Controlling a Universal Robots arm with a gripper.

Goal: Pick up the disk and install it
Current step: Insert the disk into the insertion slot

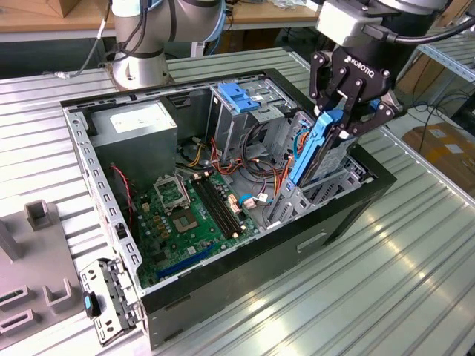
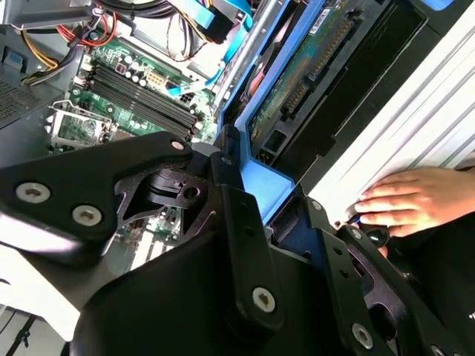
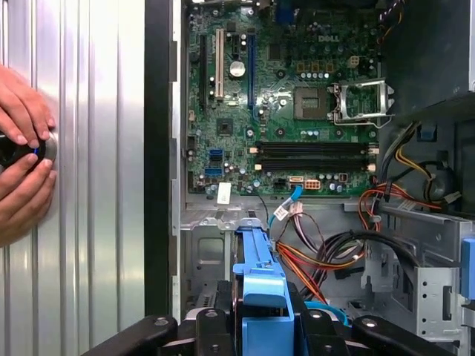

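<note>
Gripping the disk (image 1: 310,157) at its upper end, the gripper (image 1: 340,122) has its fingers closed on the blue carrier, one finger on each side. In the first wrist view the same blue carrier (image 3: 260,297) sits clamped between them. The disk hangs on edge and tilted. Its lower end is at the mouth of the drive bay (image 1: 330,194), in the corner of the computer case (image 1: 245,271) toward the exterior view's right. Whether it already touches the bay's guides cannot be told.

Step in hand, as judged: the pick-up is done and installation is in progress, with the disk presented to the bay but not seated.

Requirement, as judged: seating calls for the tilt to be taken out, the blue rails to be lined up with the bay guides, and the neighbouring cables (image 1: 249,167) to stay out of the slot.

Containers: the case lies open on its side on the ribbed metal surface (image 1: 401,297). Inside it are:
- a green motherboard (image 1: 189,219);
- a grey power supply (image 1: 141,122);
- a light-blue latch (image 1: 239,96) on top of the drive cage;
- the red, orange and black cables between cage and board.

In the second wrist view the disk's green circuit side (image 2: 297,81) is exposed. A person's hand (image 2: 412,200) rests on the surface just outside the case wall.
</note>
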